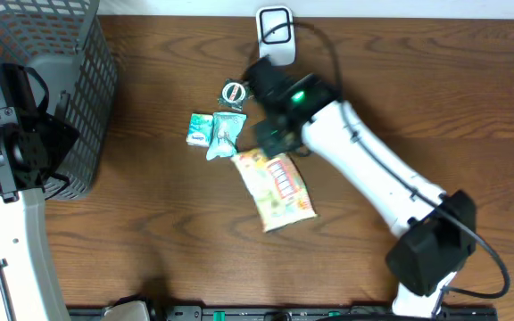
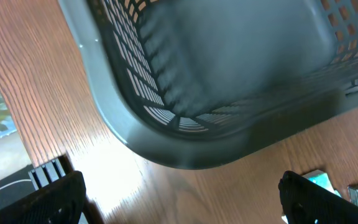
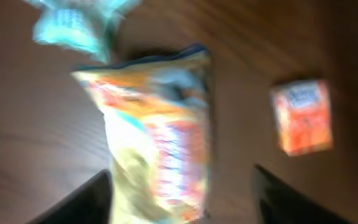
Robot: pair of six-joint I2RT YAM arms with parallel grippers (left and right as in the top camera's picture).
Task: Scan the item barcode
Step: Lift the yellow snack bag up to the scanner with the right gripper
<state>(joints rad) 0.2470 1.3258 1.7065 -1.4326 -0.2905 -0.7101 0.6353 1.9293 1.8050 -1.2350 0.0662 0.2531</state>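
A yellow and orange snack bag [image 1: 277,187] lies flat on the wooden table, blurred in the right wrist view [image 3: 157,137]. My right gripper [image 1: 273,143] hovers over the bag's upper end. In its own view it [image 3: 185,202] is open, with the bag lying between the spread fingers [image 3: 89,202]. No barcode shows on the bag. A white scanner [image 1: 275,36] stands at the table's far edge. My left gripper [image 2: 182,205] is open beside the basket and holds nothing.
A grey mesh basket [image 1: 78,98] fills the far left corner, its wall [image 2: 185,124] close in front of the left wrist. Teal packets [image 1: 212,132] and a small round item [image 1: 233,92] lie left of the right gripper. An orange box [image 3: 302,116] sits right of the bag.
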